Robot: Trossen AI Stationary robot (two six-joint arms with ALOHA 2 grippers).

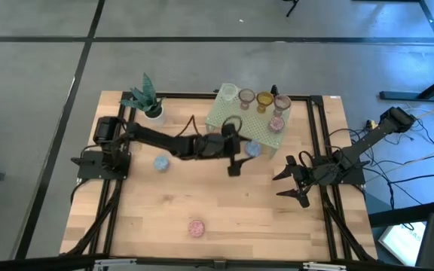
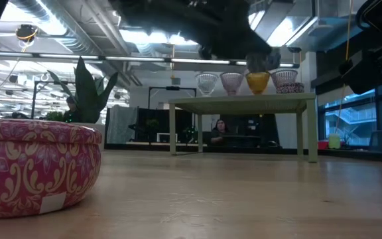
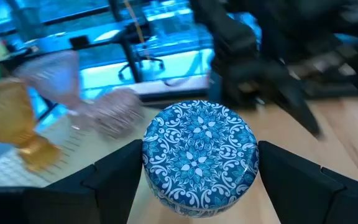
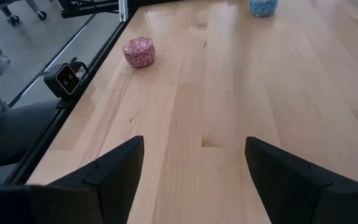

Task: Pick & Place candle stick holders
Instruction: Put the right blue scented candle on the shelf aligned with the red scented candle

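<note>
My left gripper point(image 1: 241, 150) reaches over the table's middle and is shut on a blue patterned candle stick holder point(image 1: 252, 149), just in front of the green rack point(image 1: 236, 120). The rack carries several glass holders, among them a clear one point(image 1: 227, 93), an amber one point(image 1: 264, 99) and a pink one point(image 1: 281, 103). A second blue holder point(image 1: 161, 162) and a pink patterned one point(image 1: 196, 228) rest on the wooden table. My right gripper point(image 1: 292, 184) is open and empty at the table's right side. My left gripper pinches the blue holder between its two fingers, by its round side wall point(image 3: 149, 177), one finger point(image 3: 114, 177) on each opposite side. The fingers come from the table's left, about level. The holder is tipped, its patterned top point(image 3: 197, 134) turned back toward the left wrist camera. In the low view it point(image 2: 260, 63) hangs clear of the table.
A small white pot with a green plant point(image 1: 151, 105) stands at the far left, beside the rack. The rack stands on legs point(image 2: 304, 129) above the table. The pink holder point(image 2: 35, 166) sits near the front edge. Bare wood lies between the grippers point(image 4: 229, 93).
</note>
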